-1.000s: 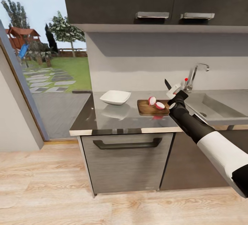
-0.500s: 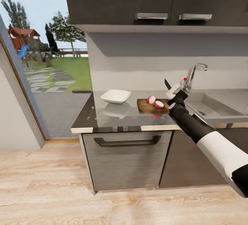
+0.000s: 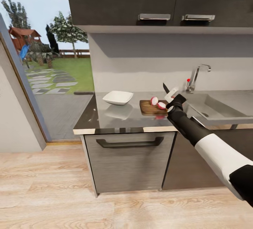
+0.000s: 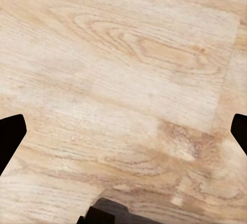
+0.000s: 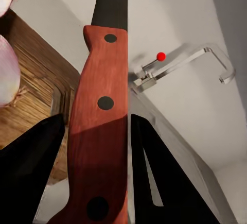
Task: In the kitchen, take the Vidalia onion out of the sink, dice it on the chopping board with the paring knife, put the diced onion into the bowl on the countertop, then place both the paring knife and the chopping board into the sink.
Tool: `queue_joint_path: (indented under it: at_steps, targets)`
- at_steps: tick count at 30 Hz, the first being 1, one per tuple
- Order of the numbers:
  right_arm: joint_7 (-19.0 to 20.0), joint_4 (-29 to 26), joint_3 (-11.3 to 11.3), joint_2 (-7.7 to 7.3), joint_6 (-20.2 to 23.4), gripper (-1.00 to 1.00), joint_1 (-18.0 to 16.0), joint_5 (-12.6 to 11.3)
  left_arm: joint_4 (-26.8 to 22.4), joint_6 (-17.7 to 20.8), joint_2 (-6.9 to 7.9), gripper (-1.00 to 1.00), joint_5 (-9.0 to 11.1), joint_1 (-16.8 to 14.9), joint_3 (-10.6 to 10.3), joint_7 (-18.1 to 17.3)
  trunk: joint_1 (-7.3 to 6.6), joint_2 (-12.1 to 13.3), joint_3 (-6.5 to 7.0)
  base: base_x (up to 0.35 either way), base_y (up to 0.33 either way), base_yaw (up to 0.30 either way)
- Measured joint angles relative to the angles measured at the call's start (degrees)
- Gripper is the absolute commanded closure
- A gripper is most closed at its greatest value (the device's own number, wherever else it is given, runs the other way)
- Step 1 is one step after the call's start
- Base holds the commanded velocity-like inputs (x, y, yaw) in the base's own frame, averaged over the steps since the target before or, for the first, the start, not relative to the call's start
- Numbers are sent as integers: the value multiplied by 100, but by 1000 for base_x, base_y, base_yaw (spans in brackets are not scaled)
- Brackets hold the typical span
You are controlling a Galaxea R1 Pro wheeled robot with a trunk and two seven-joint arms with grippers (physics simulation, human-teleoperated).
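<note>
Two onion halves (image 3: 157, 103) lie cut-side up on the chopping board (image 3: 149, 108), near the middle of the head view, on the glossy dark-grey countertop (image 3: 105, 118). To the left of the board, apart from it, sits the white bowl (image 3: 117, 98) with nothing in it. Right of the board, the steel sink (image 3: 219, 109) runs to the frame's right edge, its chrome tap (image 3: 196, 76) with a red-knobbed lever rising against the wall.

The right gripper (image 3: 171, 97) is clamped on the paring knife (image 3: 168, 92) — it hovers at the board's right end, blade tip pointing up and to the left. In the right wrist view the red riveted handle of the knife (image 5: 100, 126) sits between the two dark fingers (image 5: 31, 172), with the board's handle end and pale onion flesh at the left edge and the tap at the upper right.

The left wrist view looks at light wood flooring (image 4: 123, 80) — the left gripper (image 4: 123, 134) has its fingertips (image 4: 9, 134) at opposite edges of the frame, wide apart and holding nothing.
</note>
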Motion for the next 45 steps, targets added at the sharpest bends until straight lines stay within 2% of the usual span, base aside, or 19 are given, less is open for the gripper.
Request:
queue_joint_path:
  at_steps: [7,10,13,18,41,45]
  targets:
    - [-27,472,-2,337,-287,100,0,14,0,6,0,-100,0,0,0,0,0,0,0,0,0,0]
    - [-174,780,1,474,-511,100,1,25,0,7,-1,-100,0,0,0,0,0,0,0,0,0,0]
    - [-374,887,4,534,-590,100,0,23,4,7,-3,-100,-2,1,0,0,0,0,0,0,0,0]
    - [-482,938,8,560,-615,100,-1,18,8,7,-8,-100,-1,4,0,-2,0,0,0,0,0,0]
    - [-498,952,15,566,-610,100,-1,18,9,7,-26,-100,-1,2,0,-1,0,0,0,0,0,0]
    - [-498,993,17,621,-610,100,-1,15,9,7,-26,-100,0,2,0,-5,0,0,0,0,0,0]
